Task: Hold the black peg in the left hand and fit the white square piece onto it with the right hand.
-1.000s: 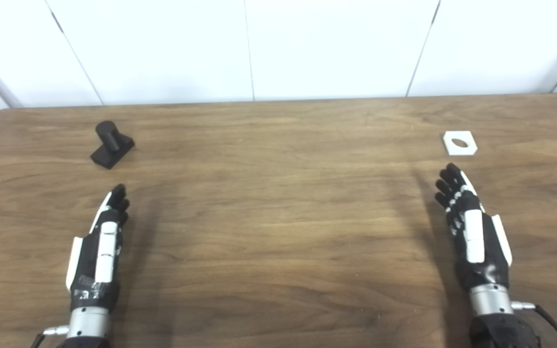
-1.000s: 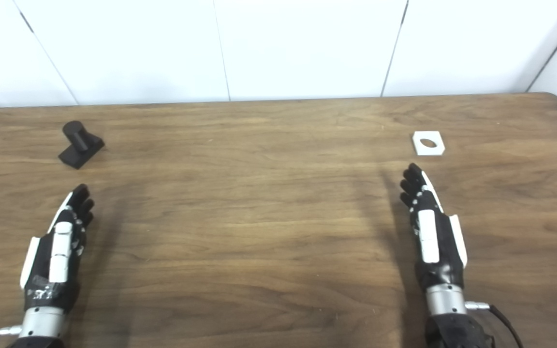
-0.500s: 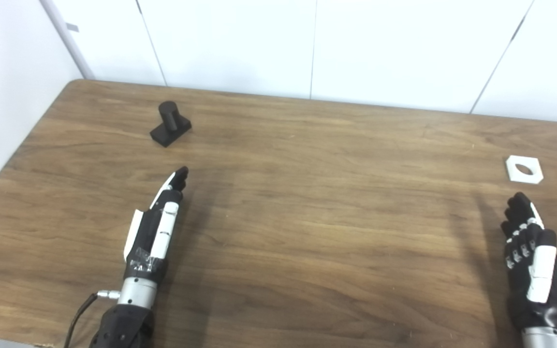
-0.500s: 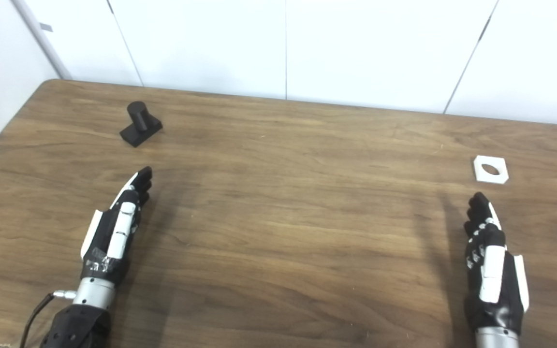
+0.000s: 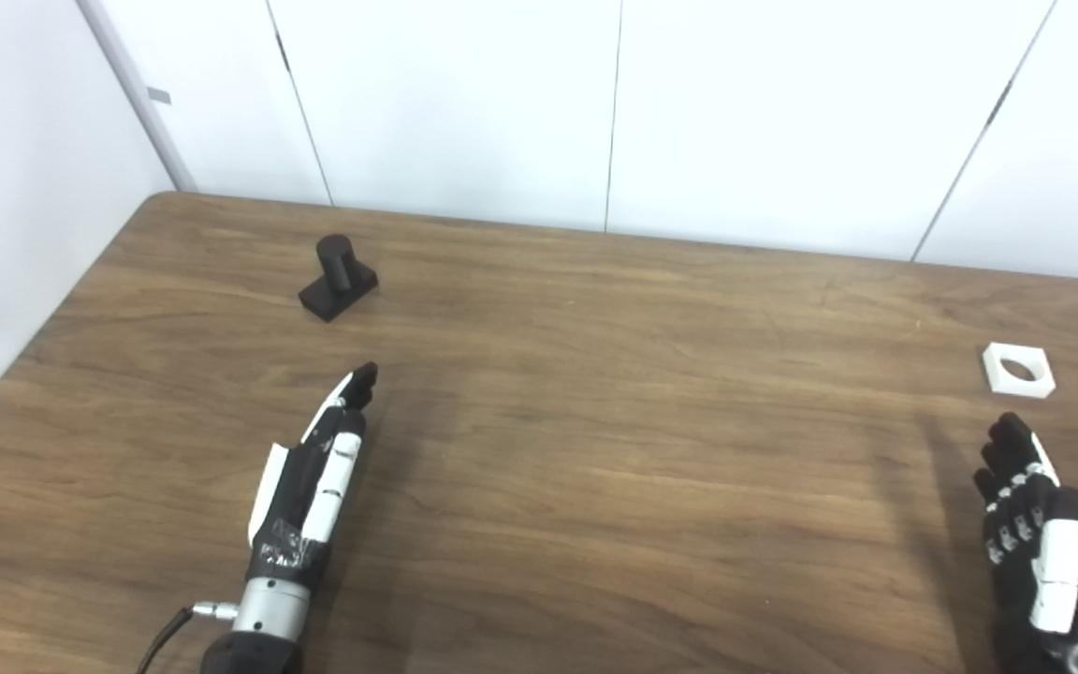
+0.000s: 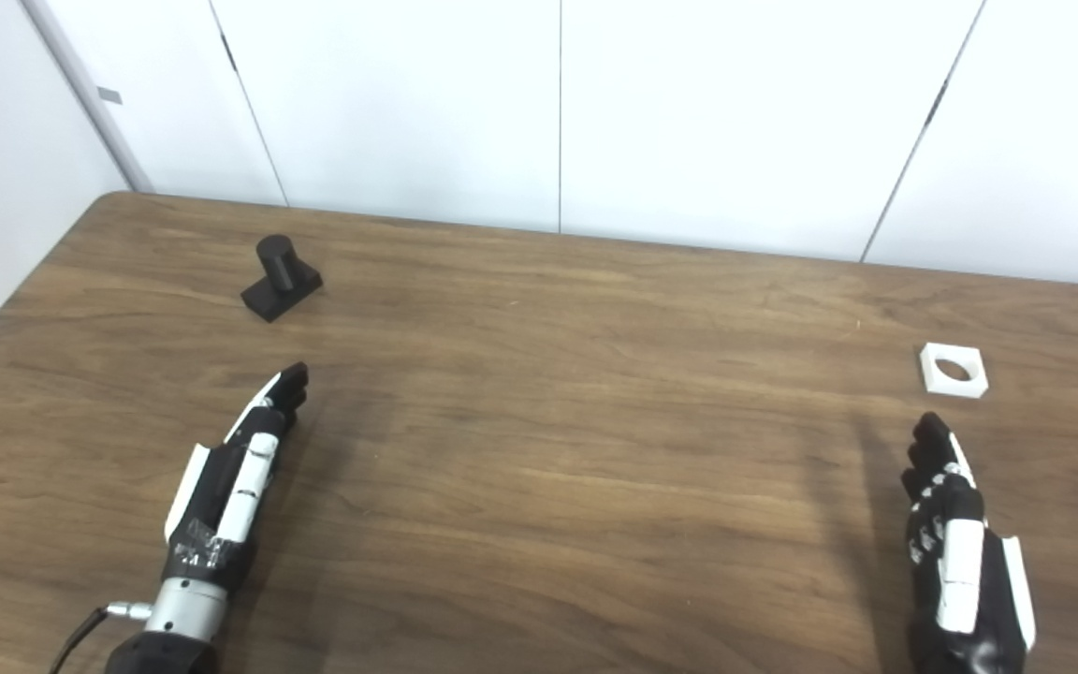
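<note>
You've grasped nothing yet: both robot hands, left and right, lie released; peg upper left, square far right, both on the desk.

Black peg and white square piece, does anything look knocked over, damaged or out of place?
Nothing stands out. The black peg stands upright on its base, the white square piece lies flat, and both hands, left hand and right hand, are empty.
</note>
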{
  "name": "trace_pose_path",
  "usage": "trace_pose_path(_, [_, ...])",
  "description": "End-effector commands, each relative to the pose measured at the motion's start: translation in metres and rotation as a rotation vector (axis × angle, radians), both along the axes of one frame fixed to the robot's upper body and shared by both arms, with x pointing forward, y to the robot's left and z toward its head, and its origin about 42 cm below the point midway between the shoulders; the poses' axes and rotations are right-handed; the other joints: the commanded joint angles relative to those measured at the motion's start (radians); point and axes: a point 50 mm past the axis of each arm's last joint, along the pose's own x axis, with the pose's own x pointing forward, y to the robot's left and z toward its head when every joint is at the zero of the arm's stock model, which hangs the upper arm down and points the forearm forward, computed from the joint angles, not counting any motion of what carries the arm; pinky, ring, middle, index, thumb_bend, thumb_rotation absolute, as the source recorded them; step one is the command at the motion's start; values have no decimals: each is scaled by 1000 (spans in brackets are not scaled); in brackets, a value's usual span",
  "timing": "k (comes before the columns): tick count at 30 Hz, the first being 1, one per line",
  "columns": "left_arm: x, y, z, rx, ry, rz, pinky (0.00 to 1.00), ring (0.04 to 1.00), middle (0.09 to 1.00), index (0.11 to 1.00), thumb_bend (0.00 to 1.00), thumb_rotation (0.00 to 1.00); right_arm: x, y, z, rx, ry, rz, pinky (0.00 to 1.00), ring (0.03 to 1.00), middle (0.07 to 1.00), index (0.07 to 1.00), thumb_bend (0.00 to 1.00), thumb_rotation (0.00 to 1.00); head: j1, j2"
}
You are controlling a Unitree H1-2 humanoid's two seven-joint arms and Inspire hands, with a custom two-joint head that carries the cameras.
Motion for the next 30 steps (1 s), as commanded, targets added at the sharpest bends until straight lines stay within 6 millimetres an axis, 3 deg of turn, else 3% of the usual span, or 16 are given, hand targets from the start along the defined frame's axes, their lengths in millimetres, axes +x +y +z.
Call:
trace_pose_path(1, [-11, -4, -9, -10, 2, 7, 1000, 975, 958, 936, 472, 892, -30, -3, -11, -16, 37, -11, 989, 975, 957, 943, 579, 1000, -1, -15])
trace_pose_path(9, [-14, -3, -16, -12, 7, 14, 1000, 984, 952, 923, 495, 878, -27, -2, -18, -4, 23, 0, 980, 976, 956, 943, 592, 1000, -14, -57])
trace_pose_path(22, [-13, -4, -14, -3, 17, 22, 1000, 991, 956, 929, 466, 870, -26, -1, -18, 14, 16, -1, 953, 961, 947, 934, 589, 986, -27, -54])
trace_pose_path(27, [-9, 0, 2, 152, -5, 61, 959, 951, 944, 938, 474, 616, -25, -1, -18, 6, 22, -10, 953, 956, 941, 928, 591, 983, -40, -48])
trace_pose_path(30, [-1, 4, 20, 218, -46, 95, 893, 912, 920, 917, 570, 406, -25, -1, -18, -5, 24, -11, 950, 954, 941, 932, 578, 987, -40, -47])
